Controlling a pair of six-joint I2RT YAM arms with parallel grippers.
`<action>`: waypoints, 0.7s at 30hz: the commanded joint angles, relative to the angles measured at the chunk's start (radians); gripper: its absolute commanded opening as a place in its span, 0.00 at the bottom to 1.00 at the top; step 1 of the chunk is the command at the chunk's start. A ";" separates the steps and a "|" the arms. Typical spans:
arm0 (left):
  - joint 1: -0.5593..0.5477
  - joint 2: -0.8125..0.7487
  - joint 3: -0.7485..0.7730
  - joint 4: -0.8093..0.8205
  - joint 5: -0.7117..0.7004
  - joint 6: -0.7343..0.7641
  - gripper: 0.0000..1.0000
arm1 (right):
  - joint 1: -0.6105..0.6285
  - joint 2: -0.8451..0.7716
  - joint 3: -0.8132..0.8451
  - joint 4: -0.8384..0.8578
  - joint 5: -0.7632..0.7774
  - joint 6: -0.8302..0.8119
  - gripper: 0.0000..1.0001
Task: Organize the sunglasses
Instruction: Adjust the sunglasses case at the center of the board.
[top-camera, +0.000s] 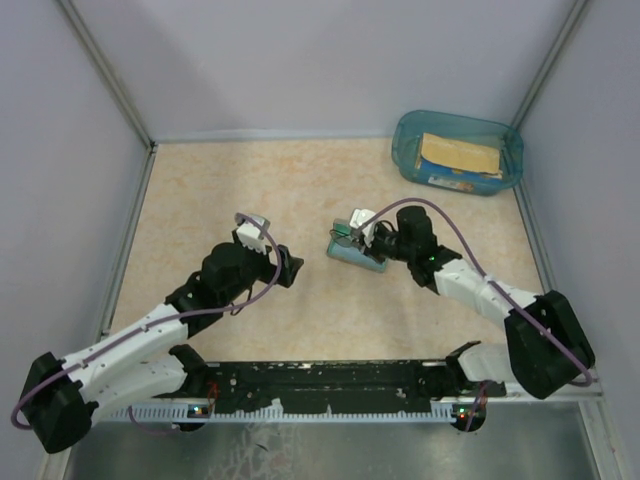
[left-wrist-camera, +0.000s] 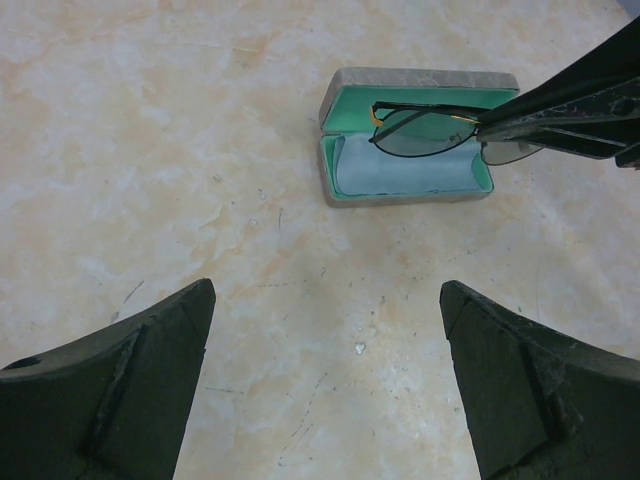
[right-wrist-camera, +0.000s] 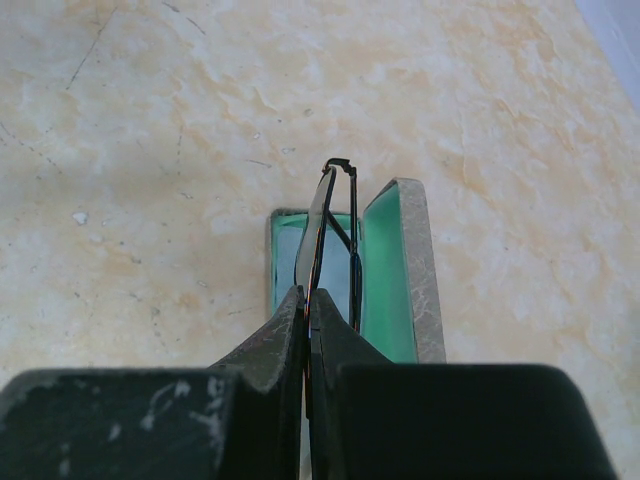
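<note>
Visibly thin wire sunglasses hang over rectangular case.

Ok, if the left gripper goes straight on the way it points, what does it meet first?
The left gripper would probably meet the sunglasses, held over the open case; depth is unclear.

We see soft, even light falling from above. The tabletop is bright and free of harsh glare, and the shadows beneath the arms are faint and diffuse. In the left wrist view, the left gripper's fingers sit near the lens as dark, slightly soft shapes, while the case farther off is sharp. In the right wrist view, the right gripper's fingers blur close up, but the sunglasses remain crisp.
</note>
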 joint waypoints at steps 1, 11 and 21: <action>0.001 0.005 -0.009 0.093 0.022 0.013 1.00 | -0.031 0.042 0.029 0.105 -0.077 -0.040 0.00; 0.001 0.095 0.014 0.138 0.061 0.034 1.00 | -0.069 0.079 0.023 0.128 -0.111 -0.040 0.00; -0.001 0.294 0.071 0.095 -0.029 0.008 1.00 | -0.069 0.033 -0.002 0.165 -0.103 0.027 0.00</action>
